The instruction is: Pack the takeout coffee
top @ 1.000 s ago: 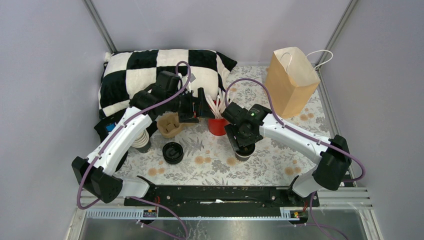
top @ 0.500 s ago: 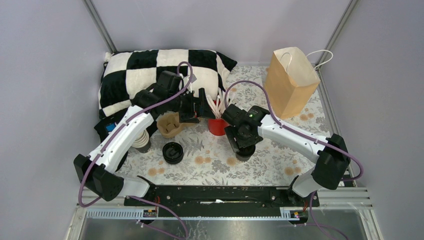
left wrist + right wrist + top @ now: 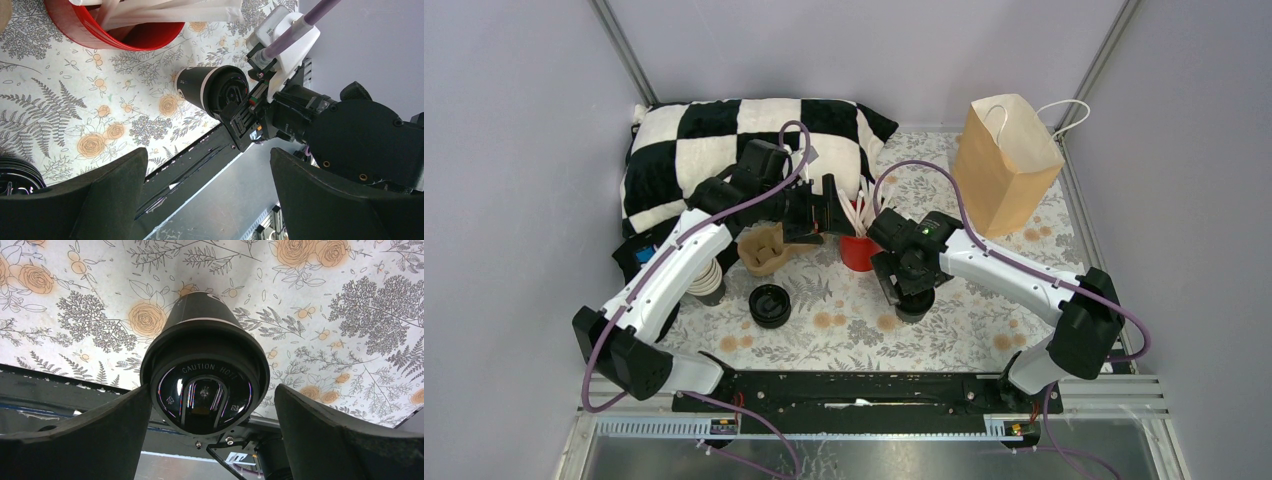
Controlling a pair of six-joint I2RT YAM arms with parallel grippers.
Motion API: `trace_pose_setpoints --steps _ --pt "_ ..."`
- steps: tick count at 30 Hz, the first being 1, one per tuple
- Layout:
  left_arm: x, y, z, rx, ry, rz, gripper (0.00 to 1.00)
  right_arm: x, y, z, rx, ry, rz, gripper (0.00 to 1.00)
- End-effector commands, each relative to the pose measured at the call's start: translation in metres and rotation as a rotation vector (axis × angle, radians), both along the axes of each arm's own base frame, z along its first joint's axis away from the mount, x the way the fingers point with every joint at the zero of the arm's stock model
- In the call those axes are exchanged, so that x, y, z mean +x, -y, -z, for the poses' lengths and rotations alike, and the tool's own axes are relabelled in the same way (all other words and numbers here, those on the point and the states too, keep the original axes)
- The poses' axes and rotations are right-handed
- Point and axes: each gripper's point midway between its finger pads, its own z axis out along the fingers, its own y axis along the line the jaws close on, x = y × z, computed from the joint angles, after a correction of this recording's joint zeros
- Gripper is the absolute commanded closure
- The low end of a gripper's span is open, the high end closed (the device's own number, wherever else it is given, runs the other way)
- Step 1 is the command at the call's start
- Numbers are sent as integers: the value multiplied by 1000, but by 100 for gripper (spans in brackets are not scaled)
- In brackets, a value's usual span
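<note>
One takeout coffee cup (image 3: pixel 200 320), dark-sided with a black lid reading "CAUTION HOT", stands on the floral table. My right gripper (image 3: pixel 212 392) is open, with a finger on either side of the lid; the right one stands apart from it. In the top view the right gripper (image 3: pixel 911 288) covers most of the cup (image 3: pixel 914 310). The cup also shows in the left wrist view (image 3: pixel 212 90). My left gripper (image 3: pixel 208 155) is open and empty, hovering by the red cup (image 3: pixel 856 250). A second lidded cup is out of view.
A red cup (image 3: pixel 115 25) holds white stirrers. A stack of black lids (image 3: pixel 769 305), a stack of lidless cups (image 3: pixel 707 280) and a brown pulp carrier (image 3: pixel 764 248) sit at left. A paper bag (image 3: pixel 1007 160) stands back right. A checkered pillow (image 3: pixel 724 140) lies at back.
My right gripper has opened wider over the lidded cup, barely moving. The left arm has barely moved.
</note>
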Motion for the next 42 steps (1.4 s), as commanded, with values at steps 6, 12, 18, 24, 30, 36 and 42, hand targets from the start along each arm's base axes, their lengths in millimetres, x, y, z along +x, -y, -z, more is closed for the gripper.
trace_pose_setpoints --steps 6,12,18,24,30,36,42 --pt "-1 6 -10 -20 32 37 4 -12 -4 -63 158 48 20 0" --pt "-32 39 17 37 -34 127 11 -27 21 -62 317 -25 103 1" --pt "-66 90 49 -10 -133 212 32 -9 56 -56 648 -66 286 19" --pt "-64 102 78 -22 -200 149 50 -6 62 -30 764 -93 353 34" --pt "-59 103 107 -16 -224 63 66 -3 62 -20 792 -102 393 45" --pt "-53 109 122 -44 -231 17 68 3 62 -15 817 -93 408 50" --pt "-49 114 125 -46 -228 17 66 1 54 -7 851 -154 386 50"
